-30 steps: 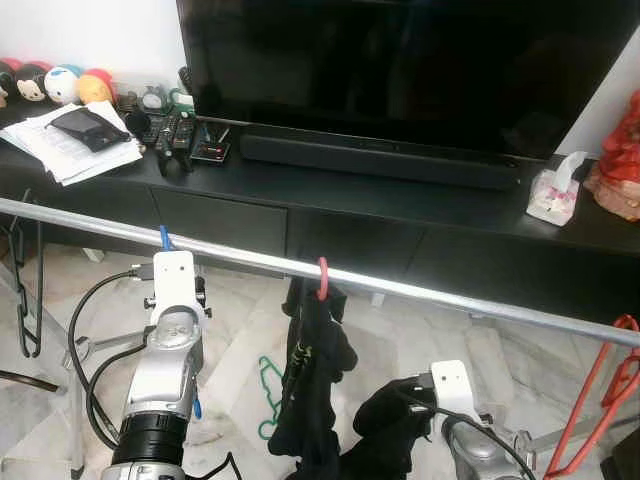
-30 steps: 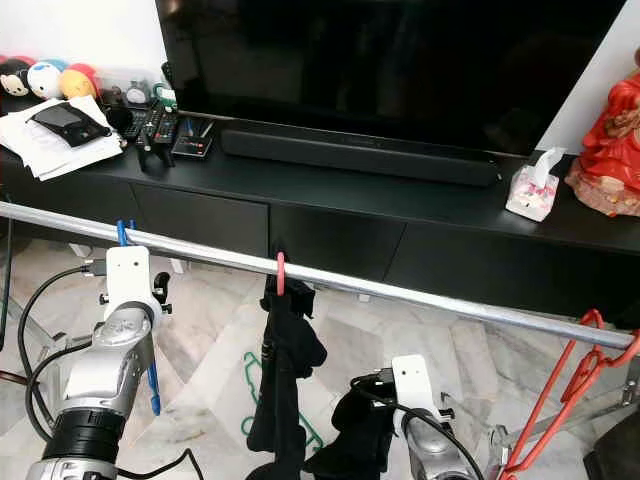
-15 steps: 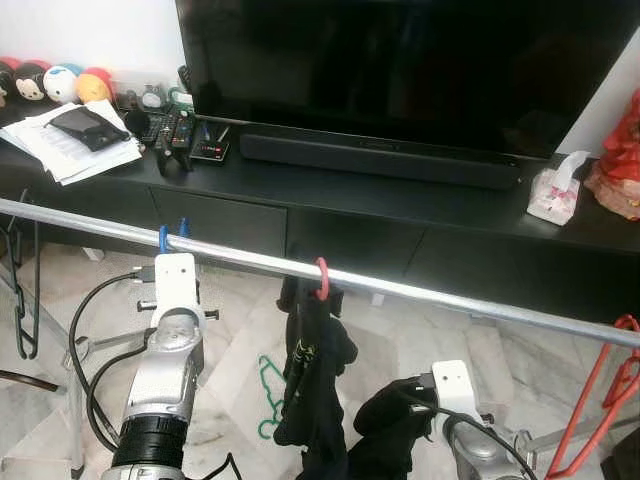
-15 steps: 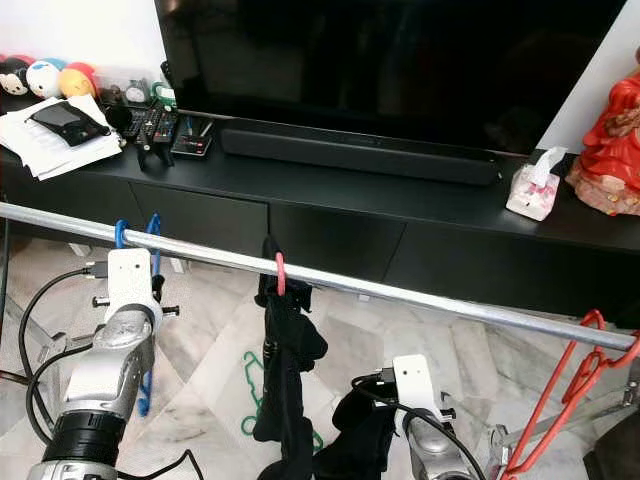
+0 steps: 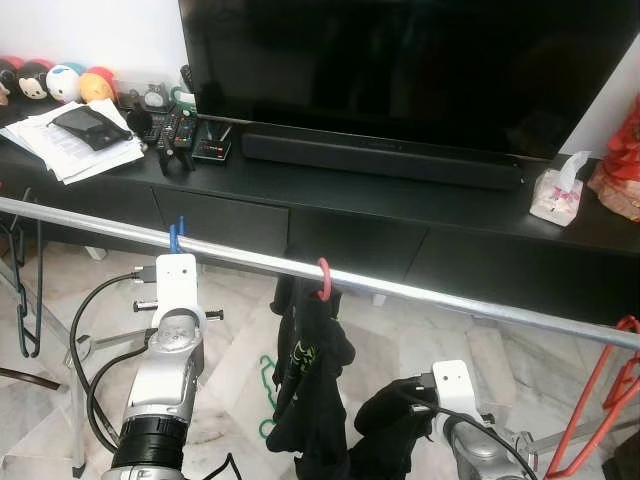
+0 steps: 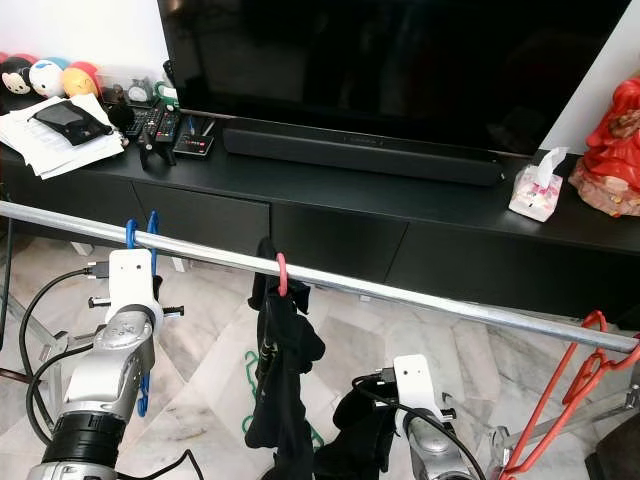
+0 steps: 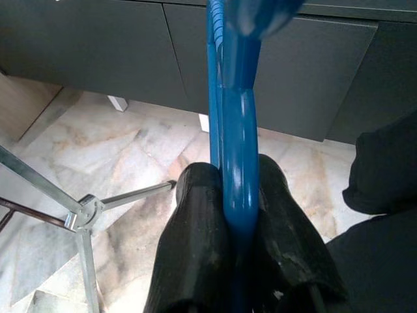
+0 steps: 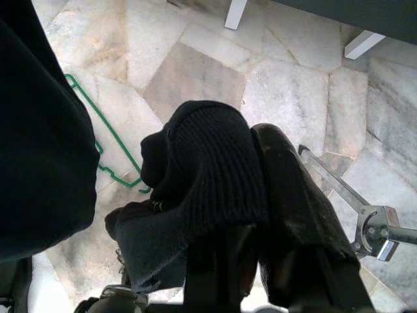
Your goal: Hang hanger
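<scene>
A blue hanger (image 7: 231, 130) is pinched between the black fingers (image 7: 199, 195) of my left gripper (image 7: 228, 179), which is shut on its stem. The hanger's hook (image 6: 140, 230) rises at the silver rail (image 5: 420, 292), just beyond my left wrist. Further right on the rail, a pink hanger hook (image 5: 323, 278) carries a black garment (image 5: 312, 370). Low at the right, my right gripper (image 8: 244, 176) is shut on a bunched black knit cloth (image 8: 208, 163).
A green hanger (image 5: 268, 385) lies on the marble floor under the rail. Red hangers (image 5: 600, 400) hang at the rail's right end and a black hanger (image 5: 25, 290) at its left. Behind stands a black TV stand (image 5: 400, 200) with a TV and a tissue box (image 5: 557, 195).
My left arm has stayed in place, and the blue hook has turned and now shows higher at the rail. The hanging black garment has swayed a little.
</scene>
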Available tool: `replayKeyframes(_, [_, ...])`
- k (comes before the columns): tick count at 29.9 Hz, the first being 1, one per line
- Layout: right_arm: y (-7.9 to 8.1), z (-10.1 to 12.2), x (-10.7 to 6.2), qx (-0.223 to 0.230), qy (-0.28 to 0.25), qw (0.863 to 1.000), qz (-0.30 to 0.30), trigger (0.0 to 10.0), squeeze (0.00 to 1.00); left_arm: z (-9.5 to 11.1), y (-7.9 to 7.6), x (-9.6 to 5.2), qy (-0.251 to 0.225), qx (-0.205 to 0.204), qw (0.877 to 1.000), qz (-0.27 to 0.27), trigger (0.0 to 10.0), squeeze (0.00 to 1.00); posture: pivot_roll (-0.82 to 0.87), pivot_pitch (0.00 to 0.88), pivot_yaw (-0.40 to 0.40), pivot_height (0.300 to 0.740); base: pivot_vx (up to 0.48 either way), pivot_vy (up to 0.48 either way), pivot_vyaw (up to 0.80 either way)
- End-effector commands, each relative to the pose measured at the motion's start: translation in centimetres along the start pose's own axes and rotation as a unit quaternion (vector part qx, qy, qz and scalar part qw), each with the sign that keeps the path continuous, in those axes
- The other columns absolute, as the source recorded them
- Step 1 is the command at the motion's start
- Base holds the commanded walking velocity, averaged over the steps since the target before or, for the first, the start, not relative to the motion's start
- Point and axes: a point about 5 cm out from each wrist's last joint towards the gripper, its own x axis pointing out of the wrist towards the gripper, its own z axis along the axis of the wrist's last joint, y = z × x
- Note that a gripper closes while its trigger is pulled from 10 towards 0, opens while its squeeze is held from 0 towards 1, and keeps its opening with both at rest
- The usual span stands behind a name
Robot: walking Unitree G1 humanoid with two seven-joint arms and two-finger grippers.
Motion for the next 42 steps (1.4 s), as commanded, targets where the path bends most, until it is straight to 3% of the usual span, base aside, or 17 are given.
replayKeyframes(1, [-0.7, 0.1, 0.0, 0.003, -0.003, 1.000, -0.010, 10.0, 0.00, -0.4, -0.2, -0.3, 0.005, 0.007, 1.000, -0.007, 0.0, 0.00, -0.02, 0.075, -0.110, 0.740, 0.000, 0.000, 0.00])
replayKeyframes(13, [-0.7, -0.1, 0.0, 0.003, 0.001, 1.000, -0.010, 10.0, 0.00, 0.9, -0.3, -1.5, -0.086, 0.018, 0.995, -0.056, 0.0, 0.00, -0.02, 0.078, -0.110, 0.740, 0.000, 0.000, 0.00])
replayKeyframes(14, [-0.7, -0.1, 0.0, 0.003, 0.001, 1.000, -0.010, 10.0, 0.00, 0.9, -0.3, -1.9, -0.098, 0.021, 0.993, -0.067, 2.0, 0.00, -0.02, 0.078, -0.110, 0.740, 0.000, 0.000, 0.00])
replayKeyframes(15, [-0.7, -0.1, 0.0, 0.003, 0.001, 1.000, -0.010, 10.0, 0.00, 0.9, -0.3, -1.9, -0.098, 0.021, 0.993, -0.067, 2.0, 0.00, -0.02, 0.078, -0.110, 0.740, 0.000, 0.000, 0.00])
replayKeyframes(17, [-0.6, 0.0, 0.0, 0.003, 0.001, 1.000, -0.009, 10.0, 0.00, 0.7, -0.2, -2.4, -0.114, 0.036, 0.990, -0.081, 9.1, 0.00, -0.02, 0.078, -0.110, 0.740, 0.000, 0.000, 0.00])
replayKeyframes(18, [-0.6, 0.0, 0.0, 0.003, 0.001, 1.000, -0.009, 10.0, 0.00, 0.7, -0.2, -2.5, -0.116, 0.039, 0.989, -0.083, 9.1, 0.00, -0.02, 0.078, -0.110, 0.740, 0.000, 0.000, 0.00])
replayKeyframes(19, [-0.6, 0.0, 0.0, 0.002, 0.000, 1.000, -0.008, 10.0, 0.00, 0.4, -0.2, -2.8, -0.121, 0.050, 0.987, -0.091, 10.0, 0.00, -0.02, 0.078, -0.110, 0.740, 0.000, 0.000, 0.00])
replayKeyframes(22, [-0.5, 0.1, 0.0, 0.002, -0.001, 1.000, -0.007, 10.0, 0.00, -0.5, 0.0, -3.7, -0.127, 0.077, 0.982, -0.117, 10.0, 0.00, -0.01, 0.079, -0.111, 0.740, 0.000, 0.000, 0.00])
replayKeyframes(32, [-0.5, 0.1, 0.0, 0.000, -0.002, 1.000, -0.006, 10.0, 0.00, -4.0, 1.5, -5.7, -0.118, 0.078, 0.981, -0.134, 10.0, 0.00, -0.01, 0.082, -0.113, 0.740, 0.000, 0.000, 0.00])
replayKeyframes(34, [-0.5, 0.1, 0.0, -0.001, -0.003, 1.000, -0.006, 10.0, 0.00, -5.6, 1.9, -6.1, -0.102, 0.076, 0.984, -0.125, 10.0, 0.00, -0.02, 0.084, -0.114, 0.740, 0.000, 0.000, 0.00])
replayKeyframes(42, [-0.6, 0.3, 0.0, -0.001, -0.007, 1.000, -0.007, 10.0, 0.00, -6.1, 1.6, -6.1, -0.103, 0.059, 0.985, -0.127, 10.0, 0.00, -0.02, 0.084, -0.114, 0.740, 0.000, 0.000, 0.00])
